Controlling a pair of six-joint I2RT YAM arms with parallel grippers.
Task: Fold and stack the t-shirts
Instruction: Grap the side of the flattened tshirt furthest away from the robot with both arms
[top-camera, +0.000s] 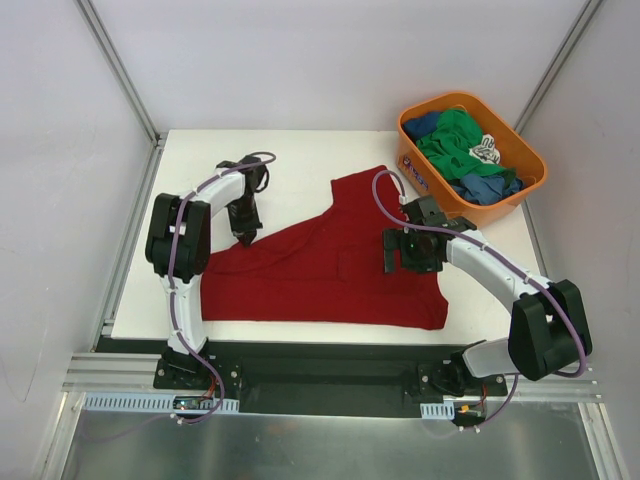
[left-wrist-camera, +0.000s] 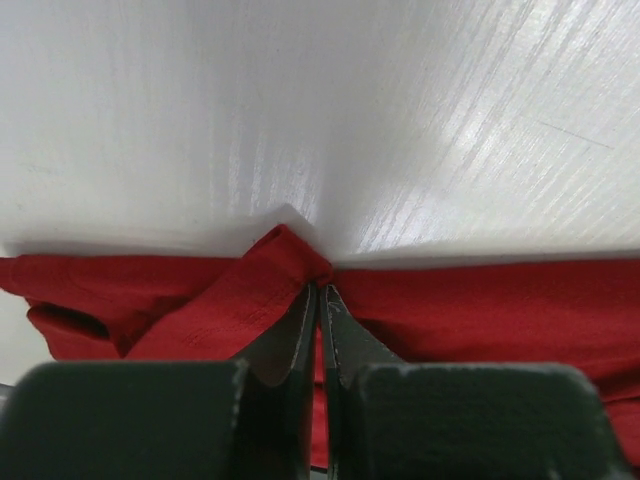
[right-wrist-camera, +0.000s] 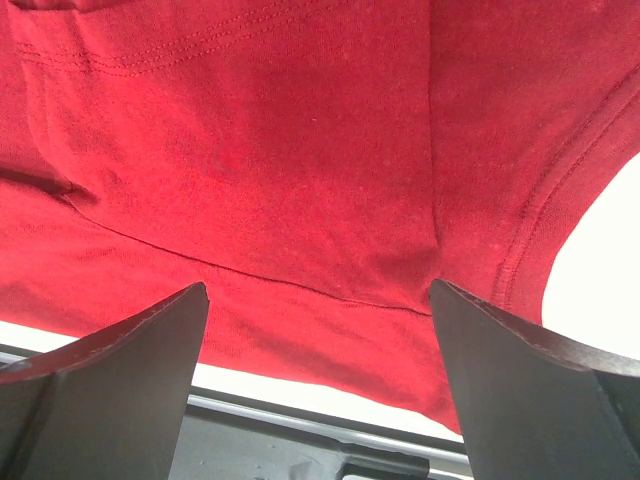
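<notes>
A large dark red t-shirt (top-camera: 320, 270) lies partly spread across the white table. My left gripper (top-camera: 245, 237) stands at its upper left edge. In the left wrist view the jaws (left-wrist-camera: 320, 290) are pressed together, with a raised pinch of the red cloth (left-wrist-camera: 500, 310) bunched at their tips. My right gripper (top-camera: 405, 250) hovers open over the right part of the shirt. In the right wrist view its fingers (right-wrist-camera: 318, 300) stand wide apart above the red cloth (right-wrist-camera: 300, 150), holding nothing. More t-shirts, green (top-camera: 455, 140) and blue (top-camera: 485, 187), sit piled in a tub.
The orange plastic tub (top-camera: 420, 175) stands at the table's back right corner. Bare white table (top-camera: 290, 155) lies behind the shirt. The table's front edge and a metal rail (right-wrist-camera: 300, 420) run just below the shirt's hem. Grey walls enclose the left, back and right.
</notes>
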